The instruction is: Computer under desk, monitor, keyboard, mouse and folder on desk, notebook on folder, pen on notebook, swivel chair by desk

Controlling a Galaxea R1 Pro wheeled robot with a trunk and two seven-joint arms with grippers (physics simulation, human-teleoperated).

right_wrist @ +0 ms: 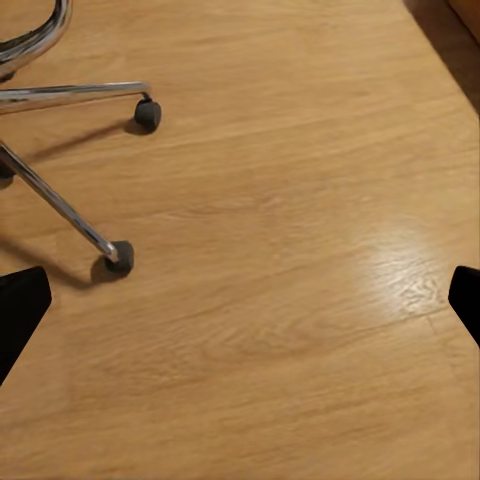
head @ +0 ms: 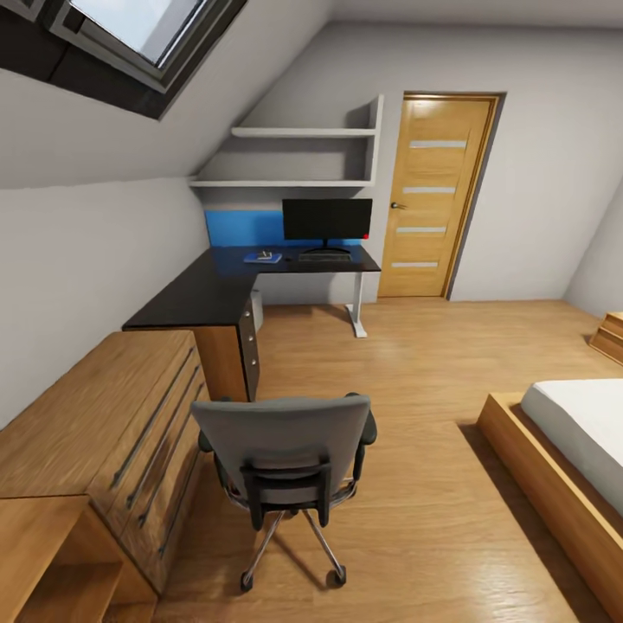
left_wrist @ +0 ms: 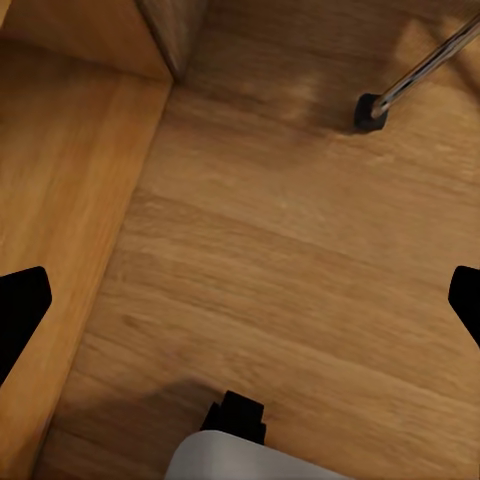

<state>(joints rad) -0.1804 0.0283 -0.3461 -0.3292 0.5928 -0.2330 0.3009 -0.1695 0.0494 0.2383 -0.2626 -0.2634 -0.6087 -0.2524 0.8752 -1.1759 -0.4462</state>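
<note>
Head view: you face the back of the swivel chair (head: 285,472), which stands on the wooden floor (head: 415,363) well apart from the L-shaped black desk (head: 221,290) in the far corner. On that desk the monitor (head: 327,220) stands upright with the keyboard (head: 325,257) just in front of it; a small blue item, possibly the notebook (head: 262,257), lies beside the keyboard. The chair's backrest hides the seat from you, so you cannot tell whether the folder lies there. A wooden dresser (head: 112,433) runs along the wall; a bed (head: 571,450) sits opposite it.

Left wrist view: the left claw (left_wrist: 240,300) is spread wide and holds nothing; its dark fingertips (left_wrist: 20,310) frame bare floor. Ahead of the claw lie one chair caster (left_wrist: 370,110) and the dresser's edge, close by.

Right wrist view: the right claw (right_wrist: 240,305) is likewise wide apart and empty. Two chrome chair legs with casters (right_wrist: 120,257) lie ahead of it and to one side.

Step in hand, as judged: approach the chair to reach the folder. Steer round to the seat's open side rather than over the backrest, keep both claws clear of the casters, and mind the dresser near the left claw.
</note>
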